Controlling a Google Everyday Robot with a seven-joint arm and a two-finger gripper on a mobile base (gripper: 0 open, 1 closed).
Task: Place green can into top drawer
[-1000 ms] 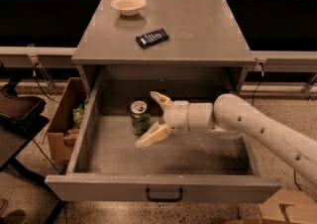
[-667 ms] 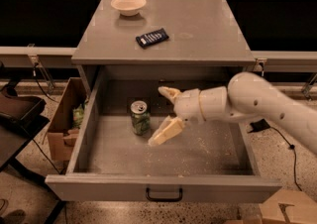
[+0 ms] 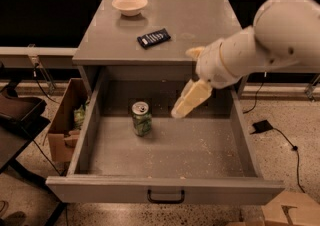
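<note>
Relation: the green can (image 3: 141,118) is sitting to the lower left of the gripper (image 3: 184,83), apart from it, with open drawer floor showing between them.
Axis: the can is standing upright, its long axis vertical and its top facing the camera.
Gripper: it is hanging right of centre in the frame, above the back right part of the top drawer (image 3: 88,131) and just below the desk (image 3: 200,25) edge.
Fingers: the pale fingers (image 3: 191,101) are spreading wide and gripping nothing.
Can location: it is resting on the speckled floor, left of centre and toward the back wall.
Can look: mottled green-and-pale label, silver rim, pull-tab top.
Progress: the can is sitting free inside the drawer, so the placing is looking done.
Next move: the arm is needing only to clear upward without brushing the can.
</note>
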